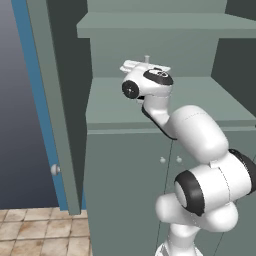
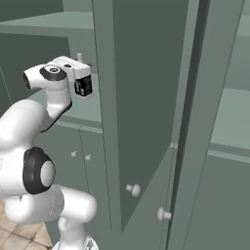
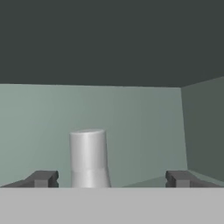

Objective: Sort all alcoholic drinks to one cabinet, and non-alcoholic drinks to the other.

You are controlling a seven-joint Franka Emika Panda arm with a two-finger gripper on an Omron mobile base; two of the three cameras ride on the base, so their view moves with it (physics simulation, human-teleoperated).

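A grey-capped bottle top [image 3: 89, 157] is seen standing inside the grey-green cabinet [image 3: 131, 127], between the wide-open gripper [image 3: 111, 179] tips, apparently delivered; other drinks cannot be judged.

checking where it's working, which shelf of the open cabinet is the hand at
The lower shelf, directly above the two closed knobbed doors; the other shelf sits well above the gripper.

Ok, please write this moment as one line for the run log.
gripper: open, inside cabinet | grey cap: between the fingers, untouched | doors: open
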